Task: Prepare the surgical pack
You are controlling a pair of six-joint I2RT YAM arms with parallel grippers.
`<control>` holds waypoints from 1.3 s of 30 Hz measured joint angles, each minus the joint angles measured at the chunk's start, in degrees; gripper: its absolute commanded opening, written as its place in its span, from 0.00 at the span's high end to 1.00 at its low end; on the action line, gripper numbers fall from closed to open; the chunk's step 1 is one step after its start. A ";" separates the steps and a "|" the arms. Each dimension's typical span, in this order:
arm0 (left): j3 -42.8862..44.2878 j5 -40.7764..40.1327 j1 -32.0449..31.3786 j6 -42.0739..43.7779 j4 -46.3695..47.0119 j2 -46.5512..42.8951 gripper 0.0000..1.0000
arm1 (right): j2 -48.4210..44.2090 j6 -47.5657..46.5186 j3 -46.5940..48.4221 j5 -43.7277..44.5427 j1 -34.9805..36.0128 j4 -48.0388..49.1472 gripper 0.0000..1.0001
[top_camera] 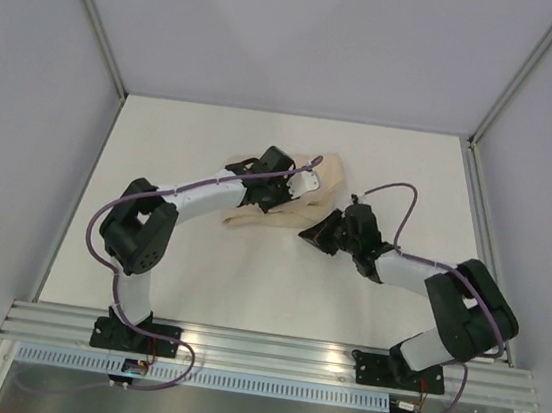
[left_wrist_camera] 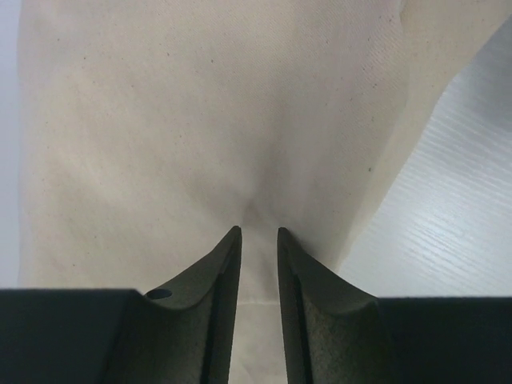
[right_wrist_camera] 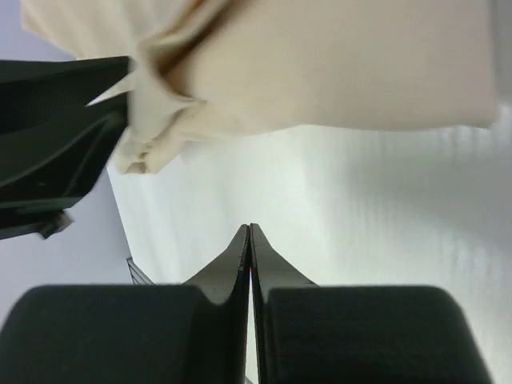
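L hand (left_wrist_camera: 256, 233) is opening just above the tan cloth (top_camera: 328, 176), which is bunched mid-tabletop (top_camera: 246, 284). R hand (right_wrist_camera: 250, 230) is clamped shut, empty, just beside it. Risk imo: if a pinch is thin, a pull could slip it or drag the whole bundle.

No text, label, brand, number or sign can be read in any of the three views. The cloth (left_wrist_camera: 240, 120) ahead of the left fingers is plain and unprinted. The table (top_camera: 207, 279) under both arms carries no markings that can be made out.
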 measured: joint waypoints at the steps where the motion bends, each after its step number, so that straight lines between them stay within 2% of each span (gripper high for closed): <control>1: -0.52 0.15 -0.04 -0.22 0.24 -0.70 0.66 | -2.01 -2.36 1.64 -0.50 -0.17 -3.82 0.99; 4: -1.18 0.90 -0.11 -0.94 0.48 -1.92 0.65 | -6.21 -8.02 8.17 -1.36 -1.01 -12.09 0.99; 8: -1.60 2.29 -0.26 -1.22 1.01 -2.23 0.65 | -6.64 -11.37 15.17 -1.92 -5.51 -14.58 0.99; 14: -3.98 3.43 -0.42 -1.55 2.71 -3.54 0.64 | 5.09 -12.15 24.92 -4.94 -7.48 -12.41 1.00; 21: -6.47 4.24 -0.68 -2.23 3.19 -4.98 0.64 | 13.35 -12.28 23.43 -6.10 -3.37 -11.17 1.00; 26: -8.09 4.26 -0.90 -2.43 4.52 -5.01 0.64 | 12.24 -11.32 18.08 -5.40 -3.28 -5.90 0.99; 29: -8.41 4.22 -0.92 -2.45 5.11 -5.01 0.64 | 9.77 -11.65 16.02 -4.98 -3.28 -7.30 0.99; 30: -8.46 4.17 -0.92 -2.45 5.20 -5.01 0.64 | 8.50 -12.22 15.89 -4.55 -3.32 -9.40 0.96; 32: -8.50 4.04 -0.92 -2.45 5.27 -5.01 0.64 | 5.51 -13.86 16.15 -3.41 -3.74 -14.69 0.82; 33: -8.50 4.02 -0.92 -2.47 5.29 -5.01 0.64 | 3.63 -14.71 16.57 -2.75 -4.26 -17.44 0.62; 36: -8.50 4.02 -0.92 -2.49 5.29 -5.01 0.64 | -1.36 -17.53 19.02 -0.61 -6.80 -24.20 0.25; 39: -8.63 4.02 -0.92 -2.58 5.42 -5.01 0.64 | -3.56 -21.00 22.73 0.92 -9.70 -28.28 0.15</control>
